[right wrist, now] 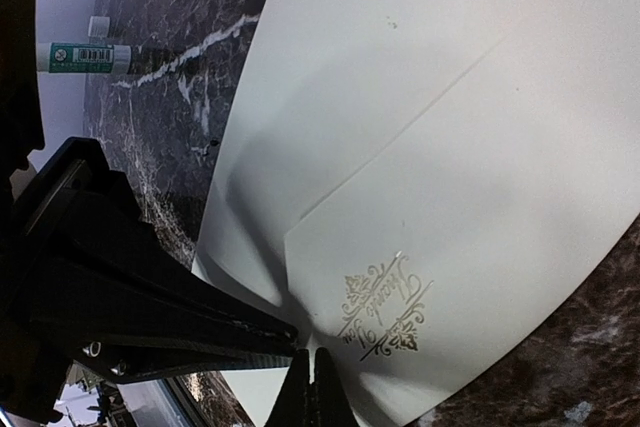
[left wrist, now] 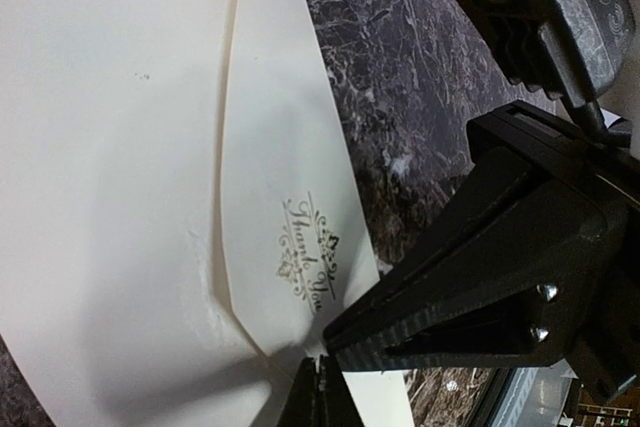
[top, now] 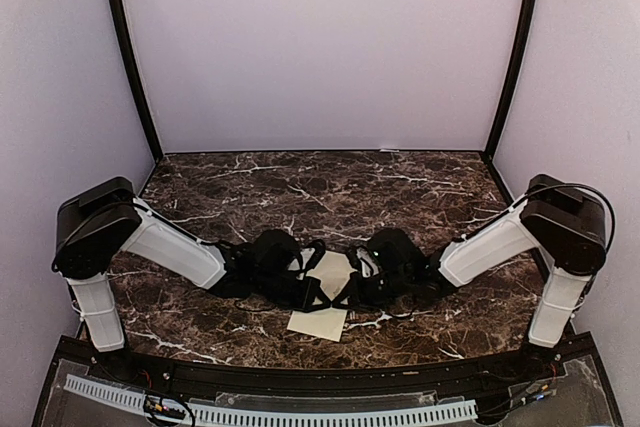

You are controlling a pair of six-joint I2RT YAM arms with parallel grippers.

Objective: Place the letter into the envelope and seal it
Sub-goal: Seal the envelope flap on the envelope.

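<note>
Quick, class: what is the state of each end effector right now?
Left end effector: closed on the envelope.
Right end effector: closed on the envelope.

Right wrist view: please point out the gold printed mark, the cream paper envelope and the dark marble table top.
gold printed mark (right wrist: 385, 312), right wrist view, centre of ornament.
cream paper envelope (right wrist: 500, 197), right wrist view, plain panel beside mark.
dark marble table top (right wrist: 150, 127), right wrist view, bare stone left of paper.
</note>
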